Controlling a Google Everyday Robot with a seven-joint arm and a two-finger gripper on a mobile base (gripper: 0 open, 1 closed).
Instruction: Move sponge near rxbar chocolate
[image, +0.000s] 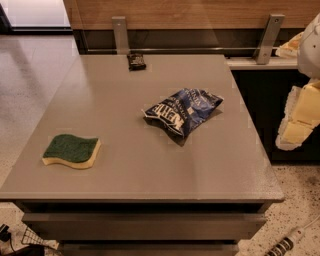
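Chip bag (182, 112) right of sponge (71, 150) and rxbar chocolate (136, 61); gripper (298, 117) far right, state unclear.

Crinkled blue chip bag (183, 113), mid-table — grey table (115, 100), speckled floor (30, 75)

sponge (71, 150) green top up, flat, front-left | rxbar chocolate (136, 61) dark, flat, far edge | gripper (298, 121) off to right

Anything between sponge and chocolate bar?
Camera view: bare table between sponge and chocolate bar; chip bag lies to the right. Hand is beyond table's right edge.
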